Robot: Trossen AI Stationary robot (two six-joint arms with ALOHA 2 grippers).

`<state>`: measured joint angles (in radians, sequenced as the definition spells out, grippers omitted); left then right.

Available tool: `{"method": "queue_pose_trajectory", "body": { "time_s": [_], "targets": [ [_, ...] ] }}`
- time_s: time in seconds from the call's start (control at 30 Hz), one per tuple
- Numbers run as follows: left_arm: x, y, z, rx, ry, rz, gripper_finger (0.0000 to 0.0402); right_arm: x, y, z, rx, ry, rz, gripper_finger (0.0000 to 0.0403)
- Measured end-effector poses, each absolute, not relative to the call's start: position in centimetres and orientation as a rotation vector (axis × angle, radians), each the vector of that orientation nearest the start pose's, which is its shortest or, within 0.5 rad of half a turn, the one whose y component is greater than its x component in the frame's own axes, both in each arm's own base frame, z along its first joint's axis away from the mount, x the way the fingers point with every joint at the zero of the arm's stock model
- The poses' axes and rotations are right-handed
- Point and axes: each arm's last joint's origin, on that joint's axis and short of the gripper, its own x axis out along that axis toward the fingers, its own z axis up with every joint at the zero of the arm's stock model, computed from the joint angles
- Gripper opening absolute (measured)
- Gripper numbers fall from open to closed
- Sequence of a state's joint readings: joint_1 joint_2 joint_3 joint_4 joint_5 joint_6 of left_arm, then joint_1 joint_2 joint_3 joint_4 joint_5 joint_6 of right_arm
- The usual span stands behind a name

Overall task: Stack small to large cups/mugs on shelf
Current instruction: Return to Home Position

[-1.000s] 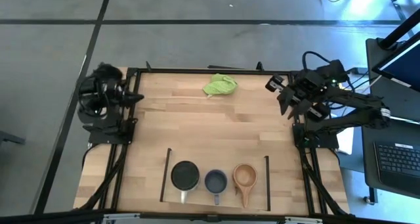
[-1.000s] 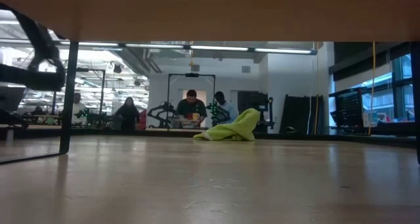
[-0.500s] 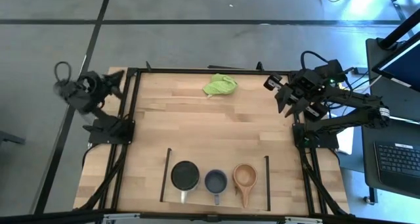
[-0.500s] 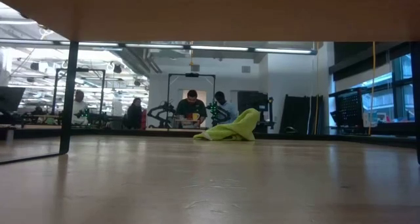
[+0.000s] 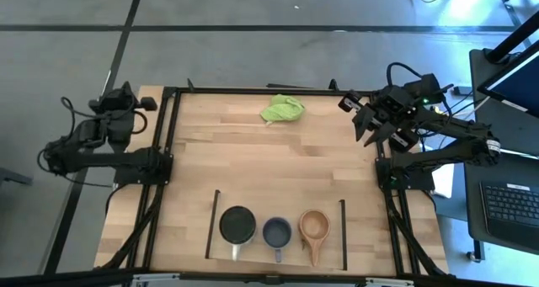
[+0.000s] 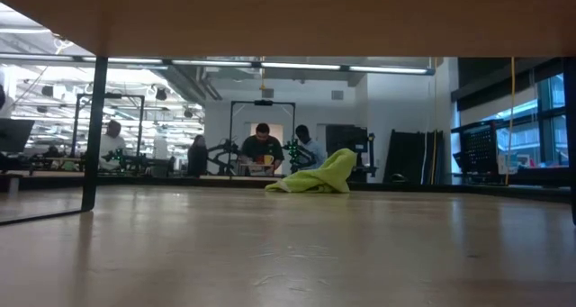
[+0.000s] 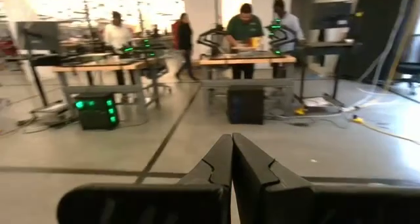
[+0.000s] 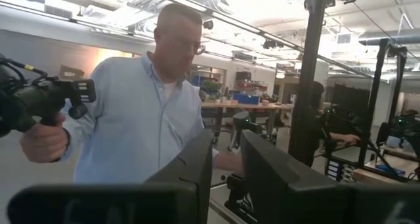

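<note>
- Well, the left hand (image 7: pixel 231 140) sits off the worktop's (image 5: pixel 253 161) left edge, fingers pressed together and empty. Still moving, I'd say. Half a second back it was bunched near its base; now the arm sprawls outward.
- On the shelf (image 5: pixel 278 203) stand the white-handled mug (image 5: pixel 237 225), blue-grey mug (image 5: pixel 276 232) and tan wooden cup (image 5: pixel 314 225), side by side, big to small, handles toward the near edge. None has budged.
- Right hand (image 8: pixel 226 135) hangs by the right edge, fingers slightly apart, empty, barely shifted.

White-handled mug (image 5: pixel 237 225), blue mug (image 5: pixel 277 232), tan cup (image 5: pixel 313 225) on shelf (image 5: pixel 278 204)
</note>
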<state>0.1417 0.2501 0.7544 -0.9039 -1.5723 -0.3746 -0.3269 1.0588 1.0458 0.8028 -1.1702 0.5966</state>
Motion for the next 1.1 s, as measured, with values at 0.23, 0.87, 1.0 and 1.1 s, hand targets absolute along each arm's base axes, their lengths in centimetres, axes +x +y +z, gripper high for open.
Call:
{"method": "queue_pose_trajectory", "body": {
  "time_s": [0.23,0.87,1.0,1.1],
  "targets": [
    [0.6,3.1,31.3,0.010,0.032,1.764,0.0014,18.9,-4.3,44.6,-0.018,-0.325,0.895,0.0084],
    [2.0,3.5,30.9,-0.642,-0.813,1.666,0.0021,18.7,-4.8,44.6,-0.086,-0.335,0.882,0.0084],
    [2.9,3.7,30.8,-0.773,-0.920,1.593,0.0016,18.7,-4.8,44.6,-0.080,-0.331,0.883,0.0084],
    [3.4,3.8,30.9,-0.943,-0.966,1.483,0.0014,18.7,-4.8,44.5,-0.081,-0.330,0.885,0.0084]
  ]
}}
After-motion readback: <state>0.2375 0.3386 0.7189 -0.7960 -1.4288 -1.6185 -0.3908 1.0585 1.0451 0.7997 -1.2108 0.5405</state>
